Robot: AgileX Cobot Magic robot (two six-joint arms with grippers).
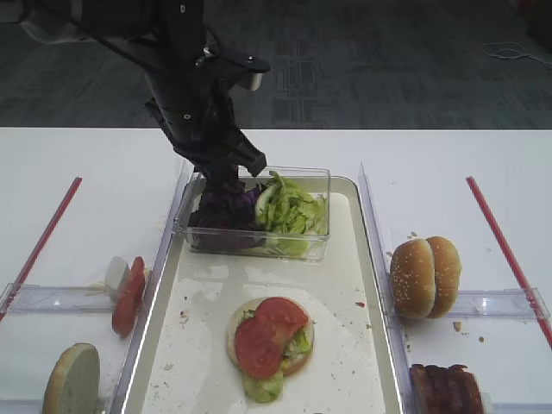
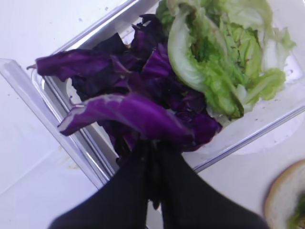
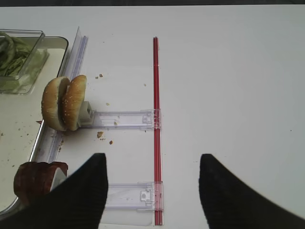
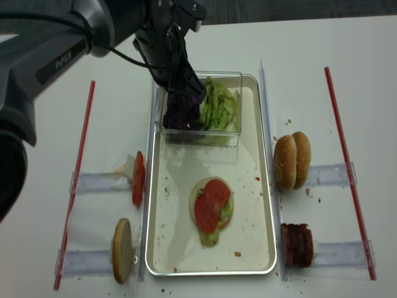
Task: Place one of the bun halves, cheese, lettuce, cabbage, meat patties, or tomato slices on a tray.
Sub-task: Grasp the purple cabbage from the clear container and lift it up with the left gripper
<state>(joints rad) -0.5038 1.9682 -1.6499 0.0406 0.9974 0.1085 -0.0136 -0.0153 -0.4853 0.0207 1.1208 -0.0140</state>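
Note:
My left gripper (image 2: 152,149) reaches into the clear tub (image 1: 317,177) at the tray's far end and is shut on a dark purple cabbage leaf (image 2: 136,113). Beside the cabbage (image 1: 221,209), light green lettuce (image 1: 295,211) fills the tub's right half. On the cream tray (image 1: 358,267) lies a bun half stacked with lettuce and two tomato slices (image 1: 269,332). My right gripper (image 3: 152,164) hangs open over bare table right of the tray, holding nothing. In its view, two bun halves (image 3: 64,102) stand on a rack and meat patties (image 3: 34,179) show at lower left.
Left of the tray, a tomato slice (image 1: 129,295) and a bun half (image 1: 72,379) stand on clear racks. Red strips (image 1: 43,241) (image 1: 504,246) run along both sides of the table. Crumbs dot the tray and the table near the buns.

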